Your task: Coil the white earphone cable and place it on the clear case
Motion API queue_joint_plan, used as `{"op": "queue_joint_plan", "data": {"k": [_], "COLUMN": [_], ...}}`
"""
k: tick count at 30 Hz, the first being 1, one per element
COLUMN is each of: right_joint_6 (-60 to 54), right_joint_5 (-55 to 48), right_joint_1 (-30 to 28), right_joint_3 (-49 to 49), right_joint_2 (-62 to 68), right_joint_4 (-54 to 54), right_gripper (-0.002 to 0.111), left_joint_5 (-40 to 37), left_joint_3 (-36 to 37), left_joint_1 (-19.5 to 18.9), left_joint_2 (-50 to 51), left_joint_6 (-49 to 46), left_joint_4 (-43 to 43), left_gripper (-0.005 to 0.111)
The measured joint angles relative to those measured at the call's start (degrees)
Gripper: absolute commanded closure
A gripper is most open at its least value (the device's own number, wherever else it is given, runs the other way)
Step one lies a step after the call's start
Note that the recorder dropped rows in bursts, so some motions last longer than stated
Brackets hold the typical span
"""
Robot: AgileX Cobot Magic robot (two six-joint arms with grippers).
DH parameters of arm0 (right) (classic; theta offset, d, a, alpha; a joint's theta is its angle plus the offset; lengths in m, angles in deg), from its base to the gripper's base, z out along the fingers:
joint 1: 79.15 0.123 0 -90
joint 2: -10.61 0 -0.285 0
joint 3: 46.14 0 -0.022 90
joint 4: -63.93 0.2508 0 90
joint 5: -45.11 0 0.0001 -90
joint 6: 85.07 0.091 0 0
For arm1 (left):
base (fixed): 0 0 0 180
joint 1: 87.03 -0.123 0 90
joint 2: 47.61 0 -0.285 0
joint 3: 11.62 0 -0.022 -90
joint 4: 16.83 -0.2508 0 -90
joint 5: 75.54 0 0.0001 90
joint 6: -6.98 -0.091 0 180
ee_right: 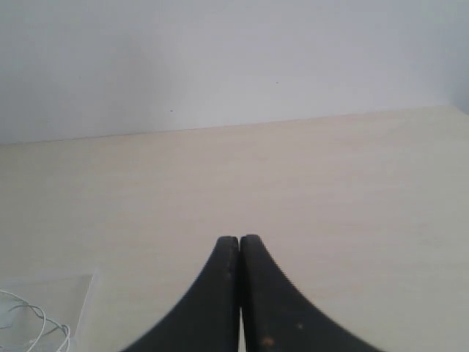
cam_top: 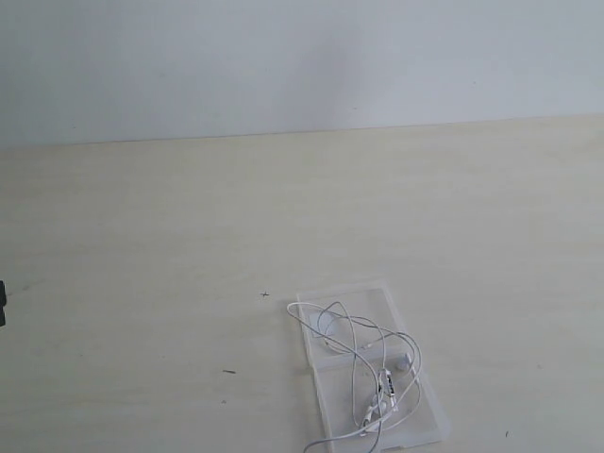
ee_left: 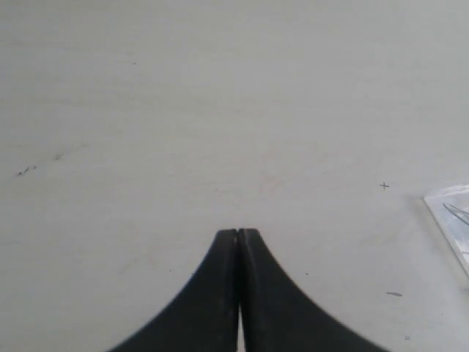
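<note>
both pairs of fingers closed, earphone cable lying on the clear case

the left fingers are pressed together with nothing between them, above bare bench. the right fingers are pressed together too, also holding nothing. the white earphone cable lies in loose loops on the clear case, which sits flat on the bench near its front edge, right of centre. one strand trails off the case's near end.

The white earphone cable runs off the exterior view's bottom edge, earbuds and plug too small to tell apart, a dark scrap is cut off at its left edge, and the clear case shows only a corner in each wrist view.
</note>
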Motion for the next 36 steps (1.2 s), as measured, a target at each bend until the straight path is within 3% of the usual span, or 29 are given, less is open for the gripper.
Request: {"op": "queue_joint_plan", "data": {"k": [24,28,36], "right_joint_6": [0.0,0.0,0.0], "right_joint_5": [0.0,0.0,0.0], "right_joint_1": [0.0,0.0,0.0], "right_joint_3": [0.0,0.0,0.0], "right_joint_2": [0.0,0.0,0.0], "right_joint_4": [0.0,0.0,0.0], "right_gripper": [0.108,0.108,0.108], "left_joint_5": [0.0,-0.23,-0.28], "left_joint_3": [0.0,0.0,0.0], "left_joint_1": [0.0,0.0,0.0], "left_joint_2": [-1.21,-8.19,-32.52], "left_joint_6": [0.0,0.0,0.19], "left_joint_4": [0.0,0.0,2.48], "left_gripper": [0.107,0.107,0.107]}}
